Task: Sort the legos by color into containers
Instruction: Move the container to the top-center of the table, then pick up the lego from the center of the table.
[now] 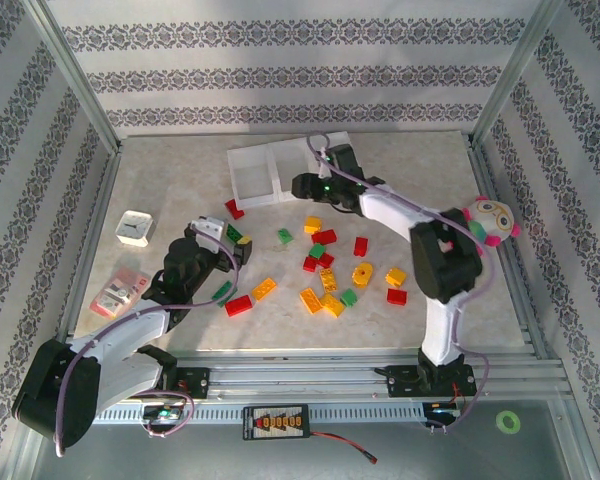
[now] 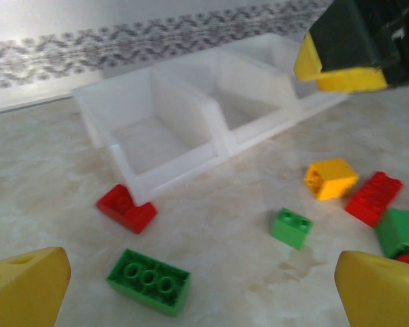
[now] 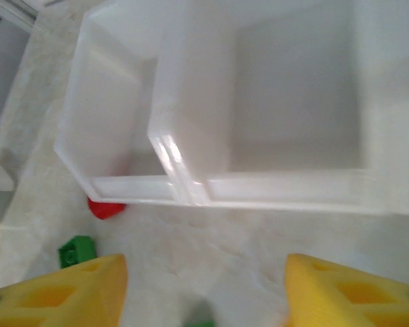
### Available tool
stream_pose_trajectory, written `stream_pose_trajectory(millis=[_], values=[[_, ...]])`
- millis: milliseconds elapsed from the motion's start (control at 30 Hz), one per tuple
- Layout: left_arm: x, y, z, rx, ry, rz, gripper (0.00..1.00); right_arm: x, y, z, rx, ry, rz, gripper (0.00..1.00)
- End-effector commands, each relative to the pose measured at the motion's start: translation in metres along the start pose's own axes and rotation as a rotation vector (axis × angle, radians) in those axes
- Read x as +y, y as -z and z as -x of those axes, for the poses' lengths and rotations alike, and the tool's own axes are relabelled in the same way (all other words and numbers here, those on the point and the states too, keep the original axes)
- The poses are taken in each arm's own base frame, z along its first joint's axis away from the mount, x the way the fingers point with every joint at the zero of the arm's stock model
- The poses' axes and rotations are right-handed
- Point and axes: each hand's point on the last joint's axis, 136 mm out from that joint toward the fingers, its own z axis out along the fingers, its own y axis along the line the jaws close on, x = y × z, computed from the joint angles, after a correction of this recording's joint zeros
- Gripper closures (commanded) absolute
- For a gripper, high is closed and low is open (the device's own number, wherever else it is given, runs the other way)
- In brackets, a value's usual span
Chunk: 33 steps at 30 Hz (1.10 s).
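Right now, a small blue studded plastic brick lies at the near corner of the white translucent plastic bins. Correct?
No. The left wrist view shows that the studded brick at the near corner of the bins is red, not blue.

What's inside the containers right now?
The left and middle containers show bare floors. The right gripper and its arm cover the third, so its contents can't be seen.

containers [image 3: 191, 136] cropped, red brick [image 3: 106, 208] partly hidden
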Motion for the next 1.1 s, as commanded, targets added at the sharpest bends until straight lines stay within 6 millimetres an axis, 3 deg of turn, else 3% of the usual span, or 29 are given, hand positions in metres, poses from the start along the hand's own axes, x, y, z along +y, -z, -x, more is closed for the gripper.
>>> stream_pose_trajectory(millis=[0, 167, 267, 367, 467, 733, 833, 1000, 1067], values=[[-0.034, 0.004, 0.019, -0.067, -0.076, -0.167, 0.01, -0.05, 0.042, -0.009, -0.072, 0.077, -0.286, 0.26], [-0.054, 0.001, 0.022, -0.087, -0.117, -0.245, 0.01, -0.084, 0.082, -0.058, -0.024, 0.069, -0.435, 0.02], [-0.064, 0.0, 0.02, -0.086, -0.159, -0.274, 0.01, -0.099, 0.092, -0.086, 0.033, 0.047, -0.483, 0.02], [-0.075, 0.0, 0.019, -0.086, -0.188, -0.32, 0.01, -0.104, 0.087, -0.11, 0.105, 0.02, -0.477, 0.02], [-0.079, 0.0, 0.019, -0.084, -0.194, -0.34, 0.01, -0.11, 0.08, -0.122, 0.138, -0.01, -0.496, 0.02], [-0.078, 0.002, 0.018, -0.074, -0.195, -0.324, 0.01, -0.117, 0.055, -0.131, 0.19, -0.079, -0.494, 0.28], [-0.075, 0.004, 0.019, -0.082, -0.195, -0.304, 0.01, -0.118, 0.051, -0.131, 0.193, -0.091, -0.494, 0.47], [-0.071, 0.006, 0.016, -0.071, -0.171, -0.282, 0.01, -0.111, 0.056, -0.119, 0.157, -0.08, -0.48, 0.71], [-0.066, 0.004, 0.012, -0.055, -0.145, -0.254, 0.01, -0.103, 0.059, -0.108, 0.13, -0.06, -0.465, 0.76]])
